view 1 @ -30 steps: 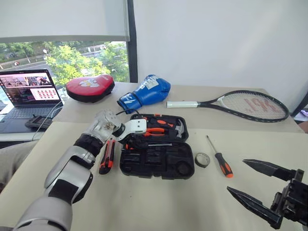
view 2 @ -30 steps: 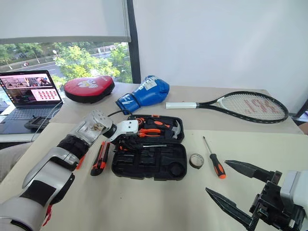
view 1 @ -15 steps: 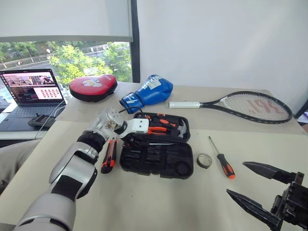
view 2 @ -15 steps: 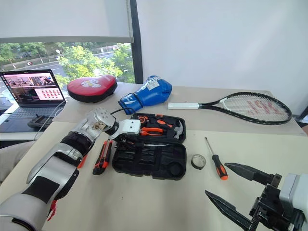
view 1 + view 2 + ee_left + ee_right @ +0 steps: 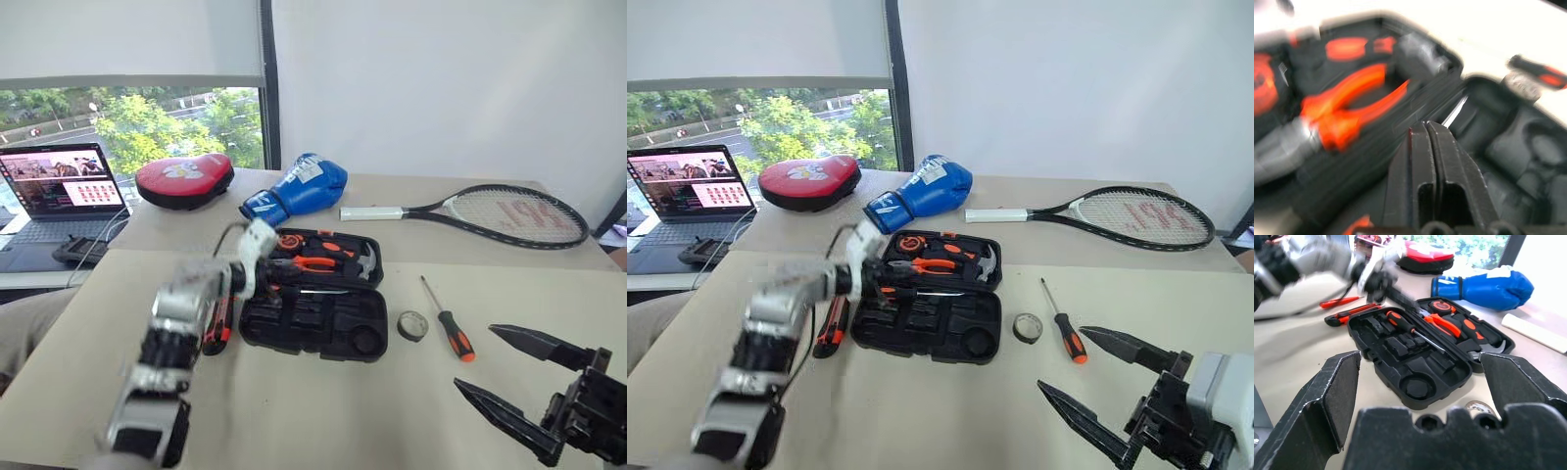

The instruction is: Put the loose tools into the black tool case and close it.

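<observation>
The black tool case (image 5: 313, 323) lies open mid-table. One orange-and-black screwdriver (image 5: 1408, 328) rests in its near half, beside the pliers (image 5: 1347, 98) and hammer. My left gripper (image 5: 1426, 128) hovers over the case's left side, shut and empty, and blurred. A black-orange utility knife (image 5: 217, 323) lies left of the case, with a small orange tester screwdriver (image 5: 1342, 302) beyond it. A black tape roll (image 5: 412, 325) and a second screwdriver (image 5: 449, 325) lie right of the case. My right gripper (image 5: 476, 357) stands open, low at the near right.
A laptop (image 5: 59, 191) and a black device (image 5: 78, 250) sit at the far left. A red oval pad (image 5: 184, 179), a blue boxing glove (image 5: 299, 186) and a tennis racket (image 5: 490, 213) line the back of the table.
My left arm has swung and rolled at the wrist, and its gripper has drawn back slightly toward the case's left edge. The right arm has stayed put.
</observation>
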You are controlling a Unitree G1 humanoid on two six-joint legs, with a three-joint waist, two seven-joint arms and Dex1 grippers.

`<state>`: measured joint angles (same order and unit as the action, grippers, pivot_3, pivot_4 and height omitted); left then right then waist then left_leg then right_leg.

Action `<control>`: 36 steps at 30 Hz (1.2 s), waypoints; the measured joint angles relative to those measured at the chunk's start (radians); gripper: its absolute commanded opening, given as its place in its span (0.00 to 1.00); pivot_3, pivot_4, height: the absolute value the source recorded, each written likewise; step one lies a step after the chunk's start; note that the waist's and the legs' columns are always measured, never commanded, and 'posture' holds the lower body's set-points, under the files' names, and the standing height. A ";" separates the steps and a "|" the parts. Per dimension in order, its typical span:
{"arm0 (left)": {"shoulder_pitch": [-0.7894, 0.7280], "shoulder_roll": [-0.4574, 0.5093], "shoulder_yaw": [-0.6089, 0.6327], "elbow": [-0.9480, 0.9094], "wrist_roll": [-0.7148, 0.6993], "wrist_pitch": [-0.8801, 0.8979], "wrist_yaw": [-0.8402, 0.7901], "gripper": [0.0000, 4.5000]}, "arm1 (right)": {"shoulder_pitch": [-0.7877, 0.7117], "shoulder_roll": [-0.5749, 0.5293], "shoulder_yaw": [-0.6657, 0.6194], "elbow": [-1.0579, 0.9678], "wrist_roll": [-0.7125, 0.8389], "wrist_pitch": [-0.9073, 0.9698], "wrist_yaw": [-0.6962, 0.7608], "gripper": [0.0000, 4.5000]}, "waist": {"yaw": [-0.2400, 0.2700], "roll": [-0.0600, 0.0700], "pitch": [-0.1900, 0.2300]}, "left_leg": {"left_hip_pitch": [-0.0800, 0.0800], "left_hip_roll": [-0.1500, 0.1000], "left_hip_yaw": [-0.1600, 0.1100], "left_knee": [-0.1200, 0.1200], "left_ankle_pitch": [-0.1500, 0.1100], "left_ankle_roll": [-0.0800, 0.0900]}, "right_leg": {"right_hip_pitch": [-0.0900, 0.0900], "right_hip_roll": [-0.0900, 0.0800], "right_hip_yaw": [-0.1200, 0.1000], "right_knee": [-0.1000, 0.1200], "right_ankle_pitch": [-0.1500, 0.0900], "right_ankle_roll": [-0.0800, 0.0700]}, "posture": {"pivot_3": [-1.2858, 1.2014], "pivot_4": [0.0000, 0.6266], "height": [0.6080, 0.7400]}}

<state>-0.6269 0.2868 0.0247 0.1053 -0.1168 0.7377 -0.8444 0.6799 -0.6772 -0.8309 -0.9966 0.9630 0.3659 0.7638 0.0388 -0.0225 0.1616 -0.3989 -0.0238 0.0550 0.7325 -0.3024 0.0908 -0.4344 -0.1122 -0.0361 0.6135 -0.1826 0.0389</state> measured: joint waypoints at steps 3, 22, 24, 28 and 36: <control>0.076 -0.049 -0.012 -0.066 0.036 -0.029 0.154 0.01 | -0.015 -0.011 0.002 0.001 0.000 0.000 -0.012 1.00 | 0.006 0.000 0.000 | 0.000 0.000 0.000 0.000 0.001 -0.002 | 0.000 -0.001 0.000 0.000 0.001 -0.001 | 0.52 0.24 1.00; 0.010 0.103 -0.253 0.045 0.119 -0.149 0.176 0.01 | 0.085 -0.066 -0.026 -0.017 0.044 0.057 -0.069 1.00 | -0.002 0.012 -0.022 | 0.016 0.003 0.000 -0.006 -0.003 0.000 | 0.013 -0.002 0.000 -0.004 -0.003 -0.005 | 0.52 0.24 1.00; 0.010 0.107 -0.251 0.071 0.118 -0.183 0.175 0.01 | 0.060 -0.080 -0.003 -0.012 0.041 0.065 -0.085 1.00 | -0.004 0.011 -0.023 | 0.019 0.004 0.001 -0.006 -0.003 0.000 | 0.013 -0.002 0.000 -0.004 -0.004 -0.006 | 0.52 0.24 1.00; 0.051 0.057 -0.149 0.080 0.020 -0.216 0.164 0.01 | -0.030 -0.106 0.053 0.015 -0.004 0.085 -0.143 1.00 | -0.006 0.010 -0.023 | 0.016 0.006 0.001 -0.006 -0.002 -0.002 | 0.012 -0.003 0.001 -0.003 -0.006 -0.007 | 0.52 0.24 1.00; 0.123 0.195 0.041 -0.319 -0.427 0.065 -0.063 0.39 | -0.281 -0.326 0.313 0.146 -0.189 0.354 -0.398 1.00 | -0.012 0.004 -0.018 | 0.002 0.004 0.001 -0.008 0.006 -0.015 | -0.002 0.000 -0.001 -0.002 -0.002 -0.009 | 0.52 0.24 1.00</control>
<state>-0.5039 0.4814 0.0662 -0.2137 -0.5441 0.8024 -0.9078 0.3987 -1.0027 -0.5180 -0.8510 0.7736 0.7201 0.3654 0.0271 -0.0187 0.1432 -0.3968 -0.0196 0.0560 0.7249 -0.2960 0.0753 -0.4369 -0.1122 -0.0373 0.6117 -0.1850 0.0300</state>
